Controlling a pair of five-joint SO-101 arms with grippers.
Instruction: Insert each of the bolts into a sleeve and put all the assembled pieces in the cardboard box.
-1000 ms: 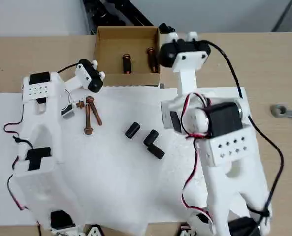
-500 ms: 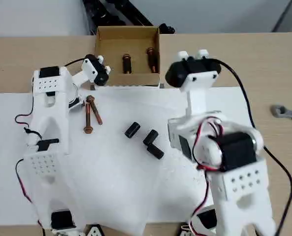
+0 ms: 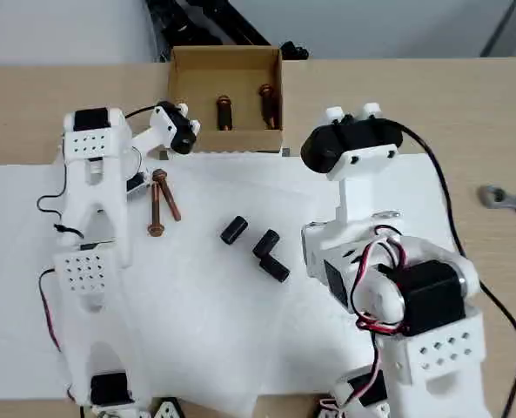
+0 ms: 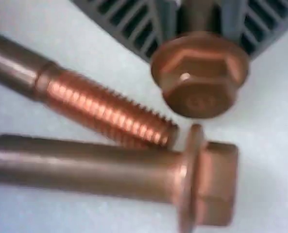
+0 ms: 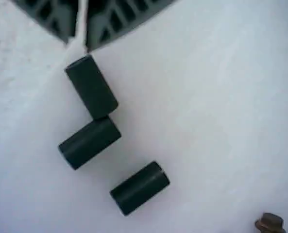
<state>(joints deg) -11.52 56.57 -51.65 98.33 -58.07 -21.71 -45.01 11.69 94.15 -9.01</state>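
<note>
My left gripper (image 4: pixel 198 22) is shut on a copper bolt (image 4: pixel 199 73), head toward the camera, its shank between the ribbed grey fingers (image 4: pixel 129 29). Two more copper bolts (image 4: pixel 110 165) lie beside it on the white sheet; from above they are bolts (image 3: pixel 160 205) next to the left gripper (image 3: pixel 136 183). Three black sleeves (image 3: pixel 266 242) lie mid-sheet. In the right wrist view the right gripper (image 5: pixel 81 36) is shut on a pinched-up bit of the white sheet just beyond the nearest sleeve (image 5: pixel 91 87). The cardboard box (image 3: pixel 225 59) at the back holds two assembled bolts (image 3: pixel 224 113).
A white foam sheet (image 3: pixel 205 331) covers the table between the arms. A metal tool (image 3: pixel 501 198) lies on the bare wood at the far right. The right arm's body (image 3: pixel 397 296) stands over the sheet's right part. Dark gear sits behind the box.
The right arm has drawn back from the box toward the front of the table. The left arm's body has shifted right and toward the back, its gripper staying at the bolts.
</note>
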